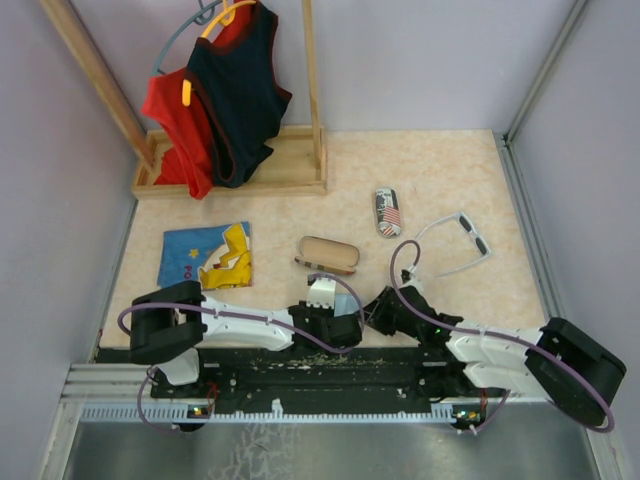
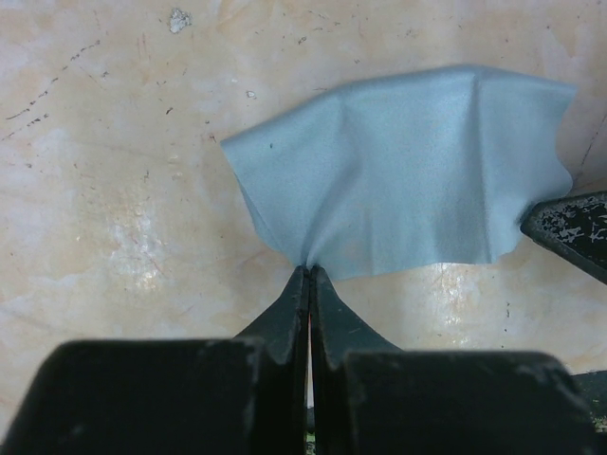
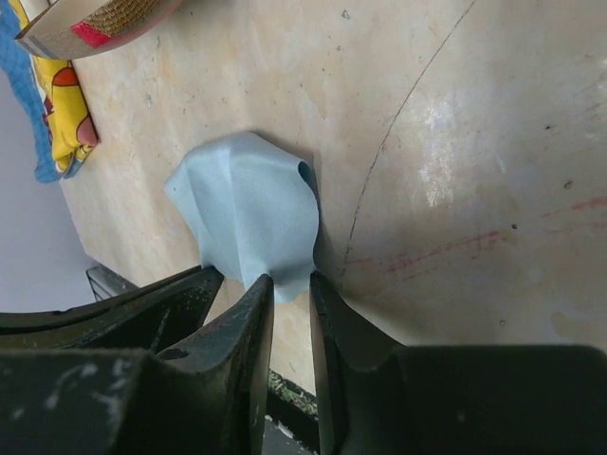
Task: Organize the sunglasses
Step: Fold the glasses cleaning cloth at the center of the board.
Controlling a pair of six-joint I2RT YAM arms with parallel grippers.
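- my left gripper (image 2: 310, 275) pinches the light-blue cloth (image 2: 408, 180) edge; right gripper (image 3: 289, 284) narrow, cloth corner between its fingers.
- keep cloth taut, flat on surface (image 1: 440, 170).
- white-grey sunglasses (image 1: 462, 240) well beyond the cloth; brown pair not seen.

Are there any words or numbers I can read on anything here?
No words or numbers can be read.
Flag-print case: stars and stripes only, no letters.
Blue and yellow cloth: cartoon print, any writing too small to read.
Light-blue cloth: plain.
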